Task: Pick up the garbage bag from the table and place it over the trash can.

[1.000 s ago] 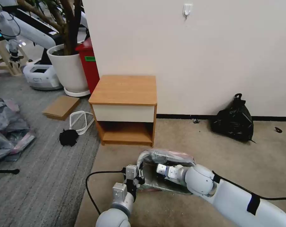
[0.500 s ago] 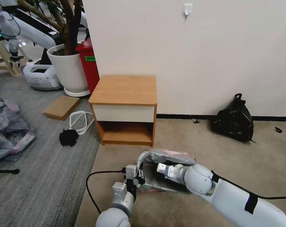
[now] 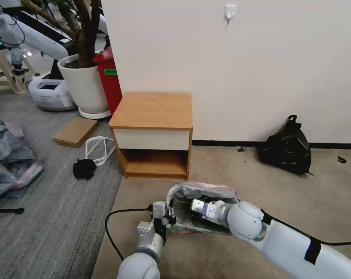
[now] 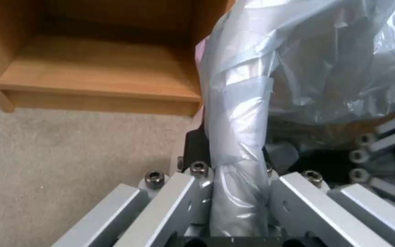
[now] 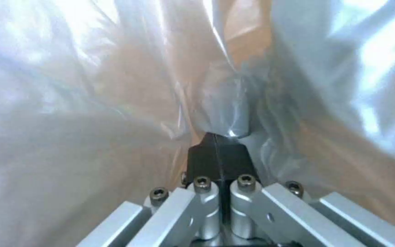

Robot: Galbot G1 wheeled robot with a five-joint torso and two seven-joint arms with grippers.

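Gripping garbage bag (image 4: 238, 137), both hands.

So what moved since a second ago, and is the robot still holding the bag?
Very little moved. The left gripper and right gripper shifted slightly, and the garbage bag between them sits a touch higher and more spread over the trash can. Both grippers stay shut on the bag; nothing was let go. The table and the black bag stayed put.
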